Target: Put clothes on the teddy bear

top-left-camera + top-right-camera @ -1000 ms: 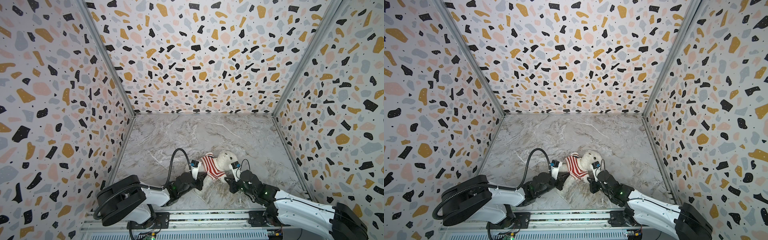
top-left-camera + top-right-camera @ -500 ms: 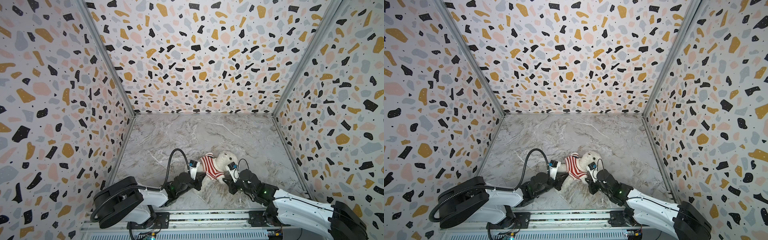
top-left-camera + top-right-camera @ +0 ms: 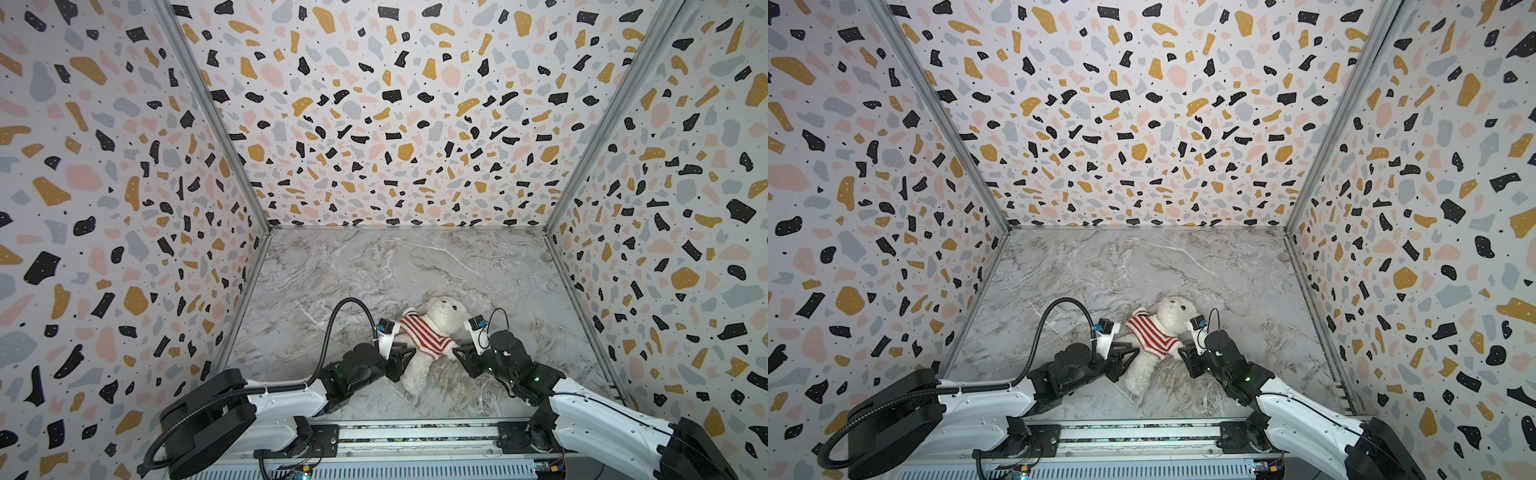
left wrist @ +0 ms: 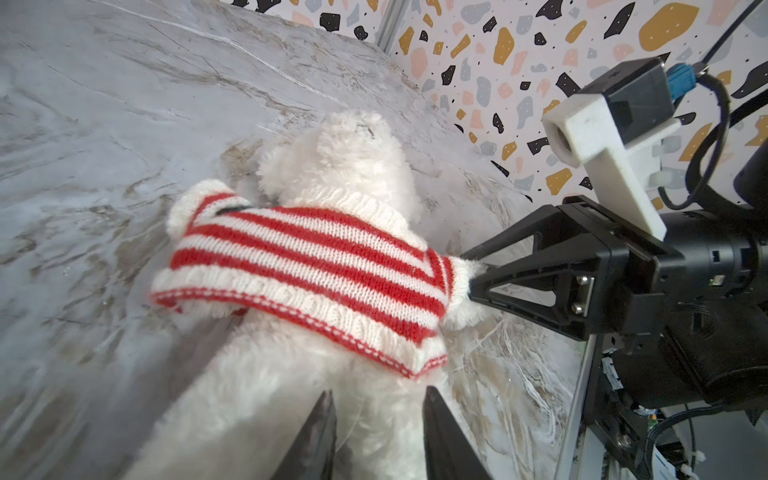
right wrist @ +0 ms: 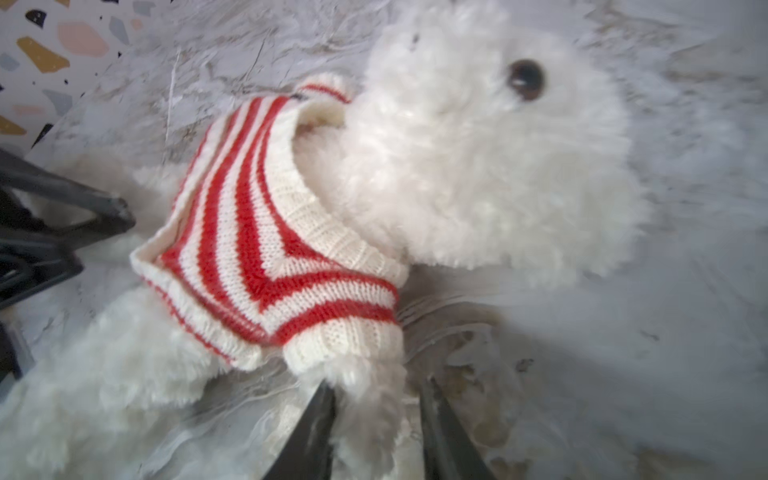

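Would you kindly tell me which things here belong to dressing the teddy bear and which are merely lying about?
Belongs to the job: teddy bear, red-striped sweater on it, left pincer, right pincer.
Just surroundings: marble tabletop, speckled walls; no other loose item shows.

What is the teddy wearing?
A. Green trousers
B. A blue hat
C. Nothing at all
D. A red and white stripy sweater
D: the teddy bear lies on the marble table with a striped sweater, red and white, pulled over its body. It shows in both top views and both wrist views.
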Tool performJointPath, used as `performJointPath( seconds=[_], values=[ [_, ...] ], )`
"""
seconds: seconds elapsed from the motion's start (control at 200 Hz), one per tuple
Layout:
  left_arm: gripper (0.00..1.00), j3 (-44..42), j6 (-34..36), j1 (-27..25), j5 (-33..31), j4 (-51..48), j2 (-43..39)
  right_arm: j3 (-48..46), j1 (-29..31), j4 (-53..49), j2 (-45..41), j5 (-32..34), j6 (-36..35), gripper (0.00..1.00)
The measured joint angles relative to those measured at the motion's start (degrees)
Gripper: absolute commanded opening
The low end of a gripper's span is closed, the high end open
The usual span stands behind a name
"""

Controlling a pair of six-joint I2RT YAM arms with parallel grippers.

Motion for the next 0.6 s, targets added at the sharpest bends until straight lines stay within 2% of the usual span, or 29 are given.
performJointPath(
  seconds=[0.15, 0.37, 0.601],
  values=[
    [0.39, 4.52, -0.68, 3.1, 0.94, -5.9, -1.79, 3.04, -0.48, -2.38, -0.87, 0.2, -1.11, 0.43],
    [0.38, 5.92, -3.76, 11.06, 2.54, -9.16, -5.64, 15.47, 4.15, -1.64, 8.85, 1.11, -5.49, 0.41],
    [0.38, 3.72, -7.06, 18.1, 4.74, -9.46, -6.25, 20.44, 6.71, 4.44, 21.75, -1.53, -8.26, 0.28]
  ],
)
